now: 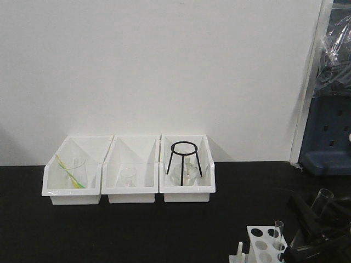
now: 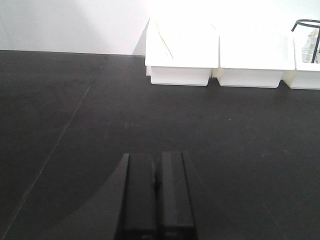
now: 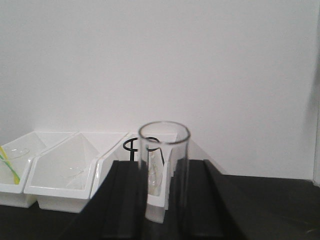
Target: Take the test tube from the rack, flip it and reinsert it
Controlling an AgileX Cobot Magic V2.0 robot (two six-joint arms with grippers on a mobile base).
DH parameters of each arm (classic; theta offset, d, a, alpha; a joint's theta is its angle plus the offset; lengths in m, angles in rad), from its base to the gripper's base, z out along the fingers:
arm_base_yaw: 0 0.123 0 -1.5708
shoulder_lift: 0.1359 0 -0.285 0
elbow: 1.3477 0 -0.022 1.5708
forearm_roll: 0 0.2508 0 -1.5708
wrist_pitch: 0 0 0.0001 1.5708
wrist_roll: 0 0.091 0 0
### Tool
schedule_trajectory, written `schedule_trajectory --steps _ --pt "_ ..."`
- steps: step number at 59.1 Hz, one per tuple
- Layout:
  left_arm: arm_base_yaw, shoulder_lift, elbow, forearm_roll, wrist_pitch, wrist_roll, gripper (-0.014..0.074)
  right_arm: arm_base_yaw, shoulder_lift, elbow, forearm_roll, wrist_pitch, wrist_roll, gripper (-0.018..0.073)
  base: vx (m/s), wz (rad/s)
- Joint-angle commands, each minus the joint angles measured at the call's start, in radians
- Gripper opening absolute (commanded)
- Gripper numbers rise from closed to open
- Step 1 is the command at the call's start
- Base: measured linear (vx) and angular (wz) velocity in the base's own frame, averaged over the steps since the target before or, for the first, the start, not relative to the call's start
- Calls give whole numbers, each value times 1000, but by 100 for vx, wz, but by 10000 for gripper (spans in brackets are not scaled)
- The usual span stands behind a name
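Both jaws of the right gripper point(image 3: 164, 192) clamp the test tube point(image 3: 164, 165), rim up, right of the rack point(image 1: 262, 236), where a second tube point(image 1: 278, 231) apparently stands; left gripper point(image 2: 156, 172) closed, empty.

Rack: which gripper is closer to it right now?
Right. The right gripper, holding the test tube, sits just right of the rack. The left gripper is shut over the black table, with the rack nowhere in its view.
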Motion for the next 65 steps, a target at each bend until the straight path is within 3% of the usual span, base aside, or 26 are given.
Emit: schedule_trajectory --steps 1,15,65 --pt "-3 -11 2 -5 -84 0 -6 0 40 -28 -9 -143 5 -8 0 0" --pt "-3 -11 2 -5 -84 0 -6 0 148 -28 -36 -280 36 -8 0 0" --pt "-3 -11 2 -5 -84 0 -6 0 454 -28 -115 -332 23 -8 0 0"
